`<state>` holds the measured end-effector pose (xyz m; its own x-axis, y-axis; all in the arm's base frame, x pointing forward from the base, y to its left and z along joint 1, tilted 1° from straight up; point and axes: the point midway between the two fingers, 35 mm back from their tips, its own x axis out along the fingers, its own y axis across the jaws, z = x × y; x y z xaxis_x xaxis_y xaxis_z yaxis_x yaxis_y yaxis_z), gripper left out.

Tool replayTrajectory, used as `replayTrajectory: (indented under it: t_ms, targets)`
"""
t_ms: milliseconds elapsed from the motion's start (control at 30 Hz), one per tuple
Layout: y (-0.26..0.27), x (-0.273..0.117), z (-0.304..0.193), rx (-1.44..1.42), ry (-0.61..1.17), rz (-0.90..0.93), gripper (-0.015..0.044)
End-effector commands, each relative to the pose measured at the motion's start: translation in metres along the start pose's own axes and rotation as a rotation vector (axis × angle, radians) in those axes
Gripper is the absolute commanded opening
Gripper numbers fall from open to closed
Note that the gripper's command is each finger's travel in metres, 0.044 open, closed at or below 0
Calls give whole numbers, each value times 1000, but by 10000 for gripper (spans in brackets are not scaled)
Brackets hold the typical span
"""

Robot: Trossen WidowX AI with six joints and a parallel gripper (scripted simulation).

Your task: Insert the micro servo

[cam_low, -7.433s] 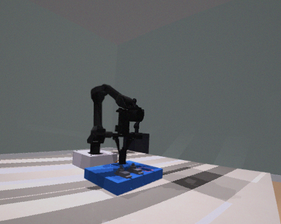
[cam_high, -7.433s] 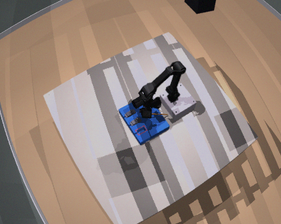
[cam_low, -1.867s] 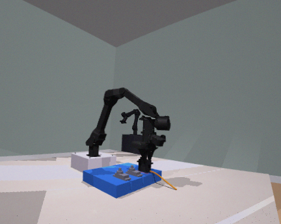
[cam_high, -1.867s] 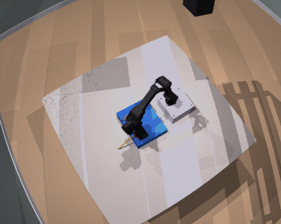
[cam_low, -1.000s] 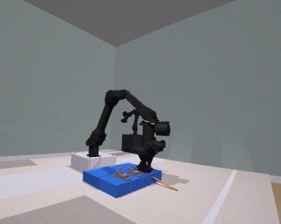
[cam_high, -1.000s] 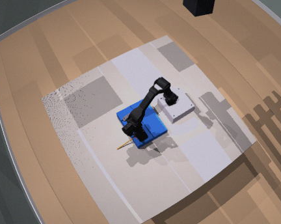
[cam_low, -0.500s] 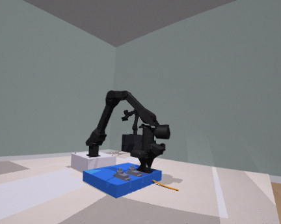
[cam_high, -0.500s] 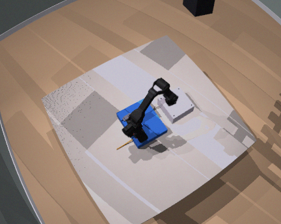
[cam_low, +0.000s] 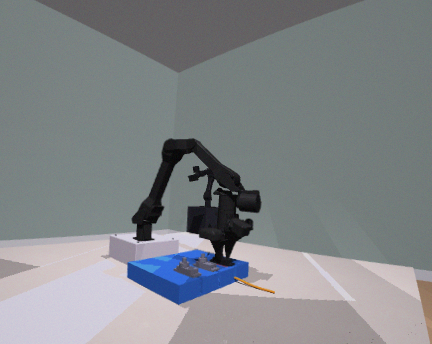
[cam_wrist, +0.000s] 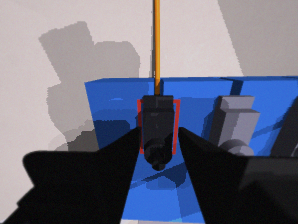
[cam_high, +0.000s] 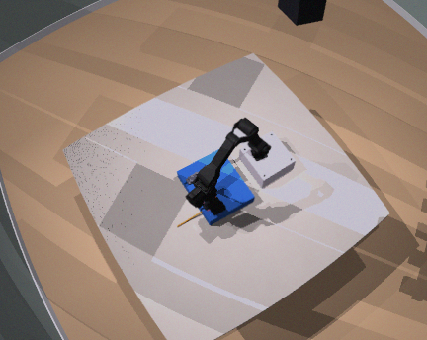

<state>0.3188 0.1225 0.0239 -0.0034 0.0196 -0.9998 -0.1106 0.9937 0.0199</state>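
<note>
The black micro servo (cam_wrist: pixel 158 120) (cam_low: pixel 224 262) is upright at the marked pocket, inside its red outline (cam_wrist: pixel 177 120), with its output shaft up. I cannot tell whether both ears lie flat on the blue deck (cam_wrist: pixel 162 206) (cam_low: pixel 154 280) (cam_high: pixel 241 193). Its orange cable (cam_wrist: pixel 157 45) (cam_low: pixel 255 286) (cam_high: pixel 189 220) runs straight from the servo's end over the deck's edge at the side notch and out beyond it. My gripper (cam_wrist: pixel 159 130) is open, its fingertips on either side of the servo with narrow gaps in the wrist view. The pocket's inside is hidden under the servo.
Grey servos stand on the deck beside the pocket, the nearest one (cam_wrist: pixel 237 125) (cam_low: pixel 205 262) close to my right finger in the wrist view. The arm's white base block (cam_high: pixel 276 170) (cam_low: pixel 162 250) stands beside the deck. A black box (cam_high: pixel 303 14) is far off at the back.
</note>
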Motion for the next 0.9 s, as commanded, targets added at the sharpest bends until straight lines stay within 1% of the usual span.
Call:
replayTrajectory:
  t_ms: [0,133,167,267,433,467,567,767,867]
  targets:
    - [0,-25,-1,-1,-25,5,187]
    - [0,-26,-3,-1,-25,5,187]
    - [0,-24,-4,-1,-24,6,214]
    - [2,-36,-19,2,-23,9,293]
    - [3,-68,-66,0,-20,7,424]
    - [3,-74,-78,0,-19,6,440]
    - [1,-86,-104,-1,-18,5,440]
    - [0,-89,-106,-1,-18,5,440]
    - [1,-106,-105,-2,-23,8,440]
